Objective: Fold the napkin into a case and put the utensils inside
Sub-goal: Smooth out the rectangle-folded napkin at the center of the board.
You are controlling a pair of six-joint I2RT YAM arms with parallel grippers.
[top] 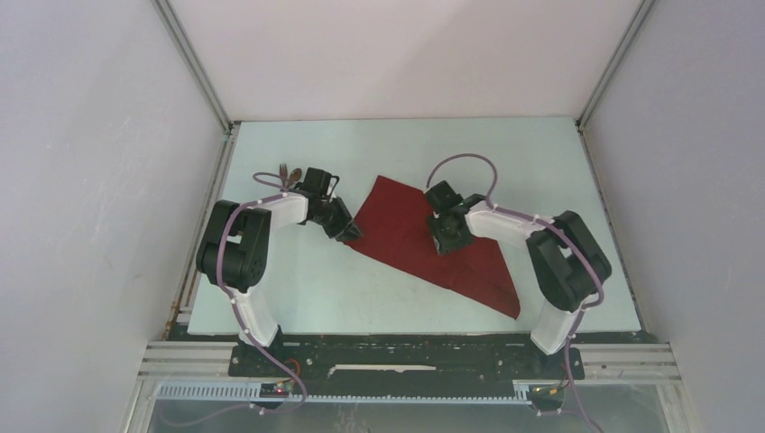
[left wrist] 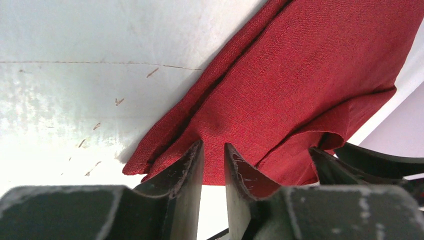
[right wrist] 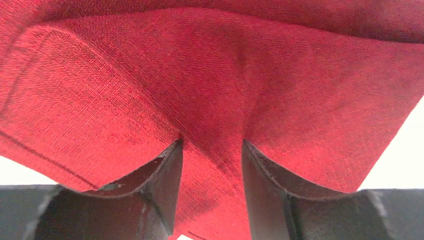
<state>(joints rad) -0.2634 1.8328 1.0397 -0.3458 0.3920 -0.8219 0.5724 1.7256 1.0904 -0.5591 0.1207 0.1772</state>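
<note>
The dark red napkin [top: 401, 236] lies slanted on the table, partly folded over itself, from the centre down to the right front. My left gripper [top: 350, 233] is at its left corner. In the left wrist view the jaws [left wrist: 213, 146] are nearly together with the napkin's layered edge [left wrist: 300, 75] between them. My right gripper [top: 448, 242] is on the napkin's upper middle. Its jaws [right wrist: 212, 144] are closing on a puckered ridge of the cloth [right wrist: 200, 75]. The brown fork and spoon [top: 288, 171] lie together behind my left arm, apart from the napkin.
White enclosure walls stand left, right and behind. The pale table [top: 298, 289] ends at a black rail along the front. A purple cable [top: 465, 162] loops above my right wrist.
</note>
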